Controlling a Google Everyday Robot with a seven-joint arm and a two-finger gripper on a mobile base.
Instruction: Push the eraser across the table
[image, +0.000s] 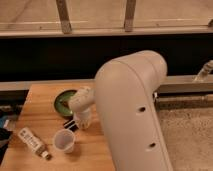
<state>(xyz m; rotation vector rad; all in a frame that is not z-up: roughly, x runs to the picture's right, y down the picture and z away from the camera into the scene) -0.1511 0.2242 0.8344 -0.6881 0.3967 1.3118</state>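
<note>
The eraser (71, 124) is a small black block with a pale stripe. It lies on the tan wooden table (40, 112), just below the green plate and above the clear cup. Only its left part shows, because the arm's white wrist covers the rest. My gripper (81, 121) is at the end of that wrist, right against the eraser's right side, low over the table. The big white arm link hides the right half of the table.
A green plate (63, 102) with something dark on it sits behind the eraser. A clear cup (64, 141) stands in front of it. A white-labelled bottle (32, 142) lies at the front left. A dark wall and rail run behind the table.
</note>
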